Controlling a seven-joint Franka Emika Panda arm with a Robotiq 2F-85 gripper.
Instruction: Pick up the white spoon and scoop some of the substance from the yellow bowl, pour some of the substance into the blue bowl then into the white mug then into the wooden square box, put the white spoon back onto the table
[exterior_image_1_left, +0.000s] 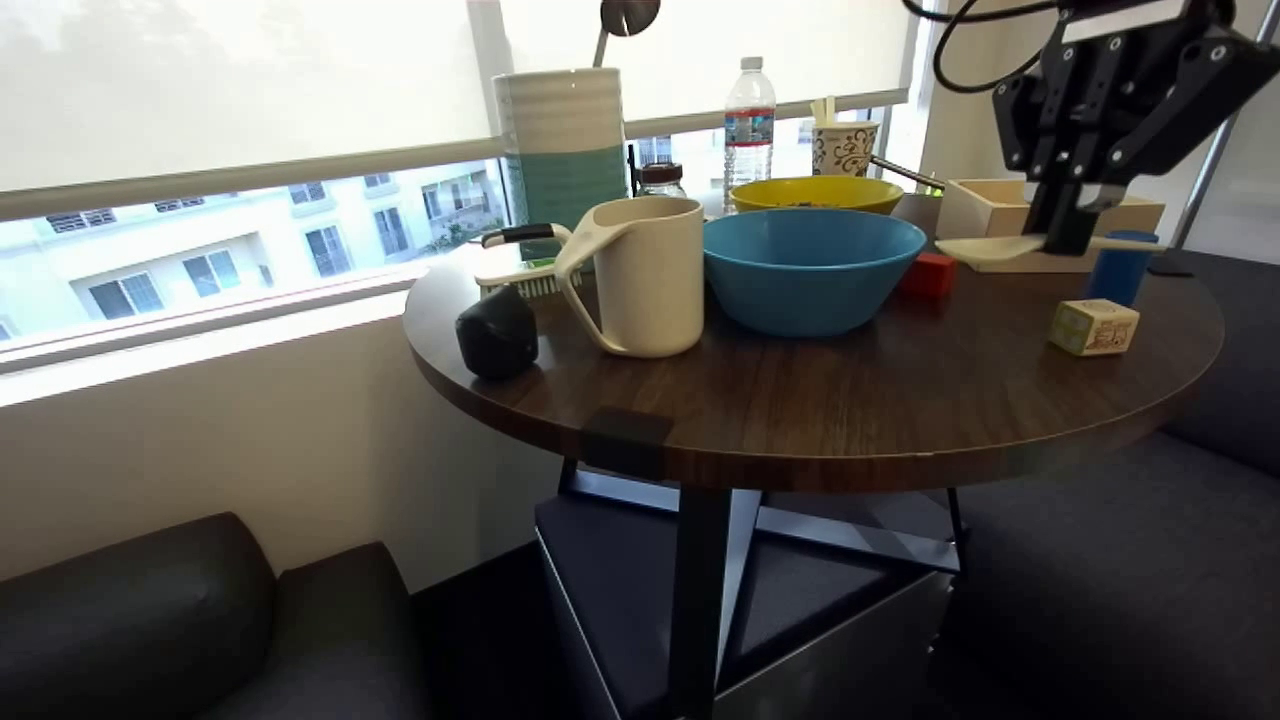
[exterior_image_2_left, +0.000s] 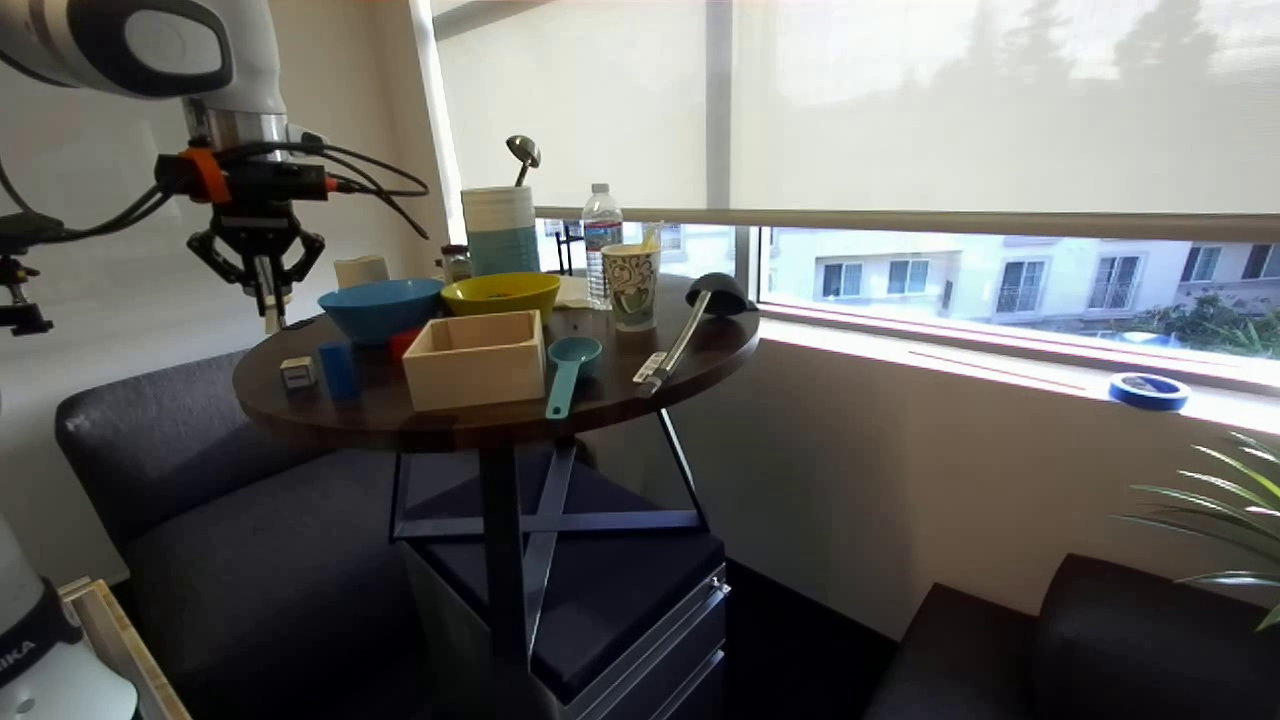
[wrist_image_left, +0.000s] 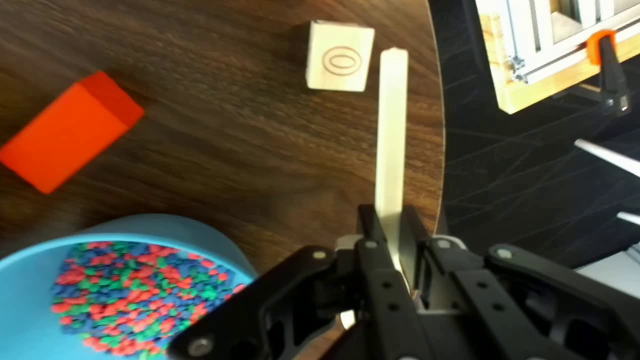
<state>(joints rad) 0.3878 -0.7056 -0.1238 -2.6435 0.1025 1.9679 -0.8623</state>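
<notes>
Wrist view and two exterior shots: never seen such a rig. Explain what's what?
This is a single jointed robot arm with a two-fingered end effector. Two pictures come from cameras standing outside it; the close, downward one is from a camera on its wrist. On the round dark table are, among others, a blue bowl, a yellow bowl, a white mug, a wooden square box, a red block, a small wooden cube and a patterned cup. The blue bowl contains red, green and blue bits. The end effector is closed on the white spoon, which looks clear of the table.

Pale blinds (exterior_image_2_left: 980, 110) partway down, white bldg (exterior_image_1_left: 240, 262) thru window (exterior_image_2_left: 1010, 280), dk seat (exterior_image_1_left: 130, 610) nr wall (exterior_image_1_left: 290, 470).
</notes>
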